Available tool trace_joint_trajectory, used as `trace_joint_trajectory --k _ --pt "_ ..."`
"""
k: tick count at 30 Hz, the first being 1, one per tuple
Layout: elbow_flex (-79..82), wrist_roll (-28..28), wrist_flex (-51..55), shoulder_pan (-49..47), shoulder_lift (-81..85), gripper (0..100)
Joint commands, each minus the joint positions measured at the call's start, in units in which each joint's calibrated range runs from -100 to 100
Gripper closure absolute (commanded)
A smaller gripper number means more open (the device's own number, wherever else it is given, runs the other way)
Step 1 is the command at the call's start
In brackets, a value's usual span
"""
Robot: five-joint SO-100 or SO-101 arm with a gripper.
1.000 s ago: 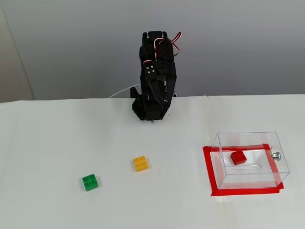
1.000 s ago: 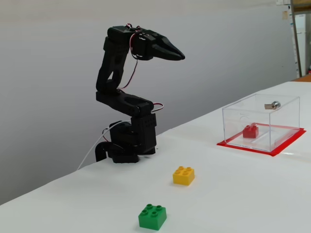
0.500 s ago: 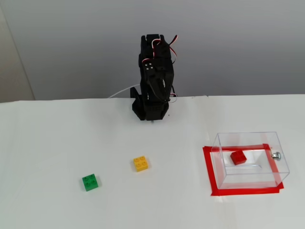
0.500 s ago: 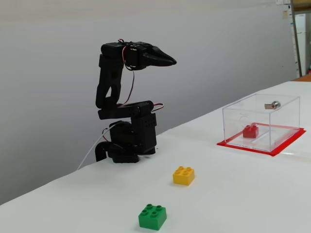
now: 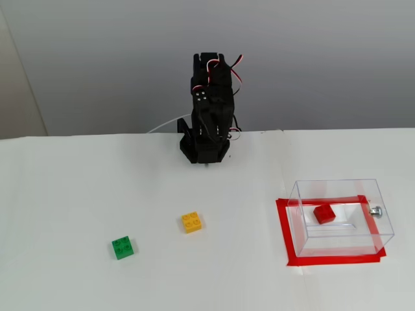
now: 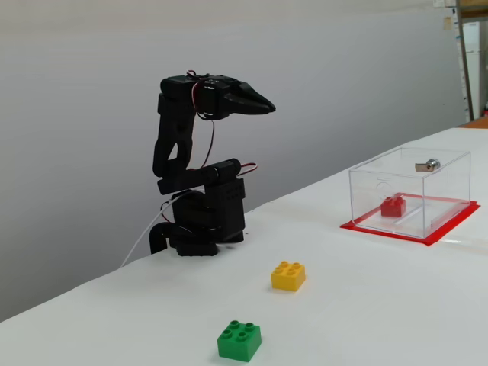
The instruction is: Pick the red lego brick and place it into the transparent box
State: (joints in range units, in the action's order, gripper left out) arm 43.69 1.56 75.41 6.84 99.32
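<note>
Both fixed views are showing the red lego brick (image 5: 324, 214) sitting inside the transparent box (image 5: 337, 246), so the gripper (image 6: 263, 106), pressed together and holding nothing, is best folding gently home, well away from the box

Small square red plastic brick (image 5: 324, 214), smooth, slightly glossy, clear thin-walled plastic box (image 5: 363, 243), glossy with reflections, small shiny silver metal knob (image 5: 375, 210), matt black plastic arm (image 6: 200, 213), matt white table surface (image 5: 78, 194), smooth red tape (image 5: 283, 230).
</note>
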Motion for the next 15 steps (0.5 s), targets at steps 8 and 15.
trace_joint_trajectory --k 8,15 --pt "17.16 -0.31 -12.83 1.78 0.51 99" --pt "34.07 -0.31 -26.15 1.7 0.42 99"
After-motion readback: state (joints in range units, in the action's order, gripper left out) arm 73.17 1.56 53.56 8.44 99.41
